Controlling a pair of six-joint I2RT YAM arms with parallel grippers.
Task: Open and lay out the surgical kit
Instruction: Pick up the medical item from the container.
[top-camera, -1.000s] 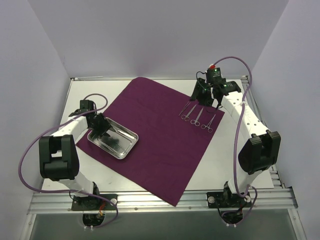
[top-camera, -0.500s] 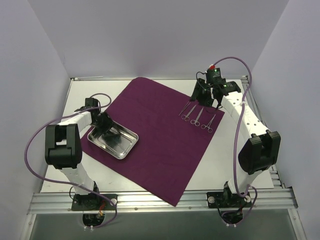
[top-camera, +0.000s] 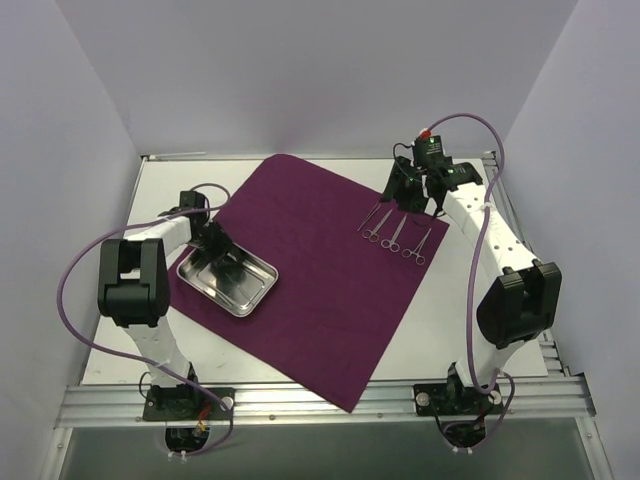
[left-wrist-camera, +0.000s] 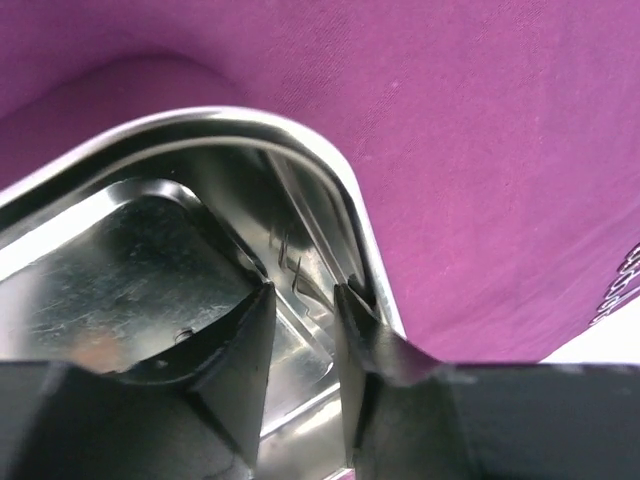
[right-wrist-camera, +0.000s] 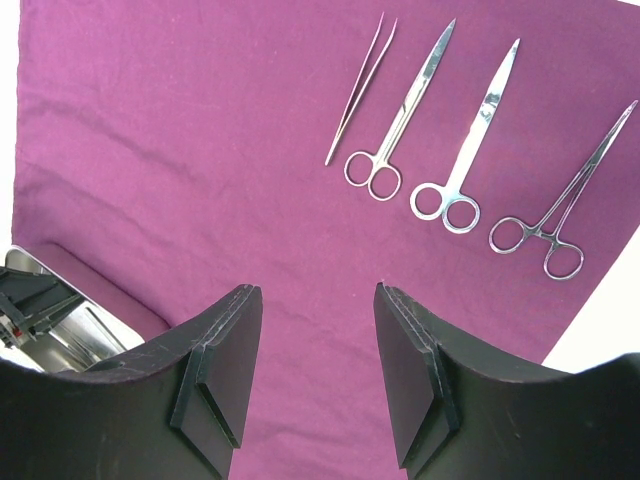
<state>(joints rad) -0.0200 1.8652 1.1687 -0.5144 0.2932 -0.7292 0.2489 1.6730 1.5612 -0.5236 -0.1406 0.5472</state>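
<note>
The purple cloth (top-camera: 320, 285) lies spread flat on the white counter (top-camera: 160, 190). On its left sits the steel tray (top-camera: 238, 287), its far corner rim close to the open, low-reaching left pincer (left-wrist-camera: 305, 295). The right pincer (right-wrist-camera: 315, 300) hangs spread near four instruments (right-wrist-camera: 455, 150), which lie in a row.

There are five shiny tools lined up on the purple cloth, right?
No, there are four shiny tools, not five: tweezers, scissors, a second pair of scissors and a clamp, lined up on the purple cloth. The right wrist view shows them clearly.
</note>
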